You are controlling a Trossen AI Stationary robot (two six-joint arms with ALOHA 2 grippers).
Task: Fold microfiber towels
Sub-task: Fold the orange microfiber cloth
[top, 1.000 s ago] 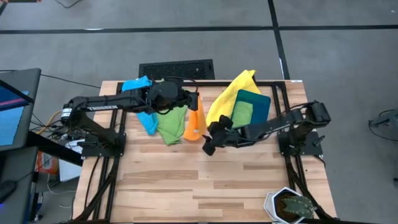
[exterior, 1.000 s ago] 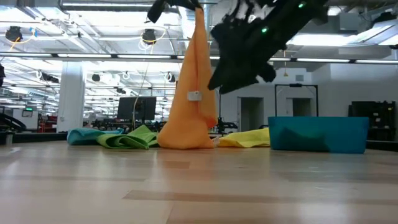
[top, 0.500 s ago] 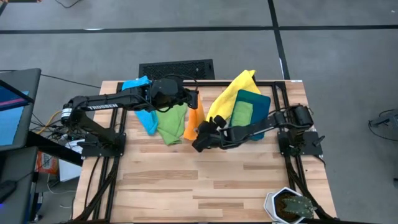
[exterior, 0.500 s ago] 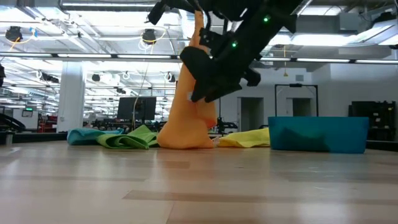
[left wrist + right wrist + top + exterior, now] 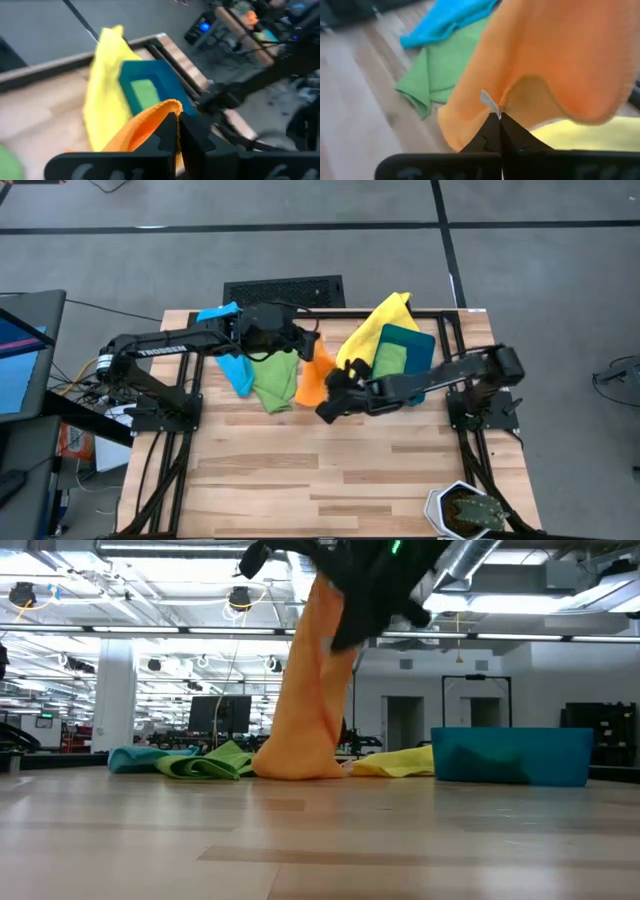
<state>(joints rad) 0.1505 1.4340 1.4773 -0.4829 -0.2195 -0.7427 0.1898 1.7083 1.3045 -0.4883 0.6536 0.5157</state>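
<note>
2 grippers pinch 1 orange towel (image 5: 313,380) above the table (image 5: 350,470).
It hangs, bottom resting on wood, between green towel (image 5: 275,383) and teal bin (image 5: 412,350); left gripper (image 5: 310,345) clamps its top, right gripper (image 5: 333,392) clamps its edge.

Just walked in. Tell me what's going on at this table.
Both arms are working on the orange towel. The left gripper is shut on its top edge and holds it up off the wooden table, while the right gripper has closed on the hem by the small white tag. The towel's lower end rests on the table. A green towel and a light blue towel lie beside it; a yellow towel lies by the teal bin.
</note>
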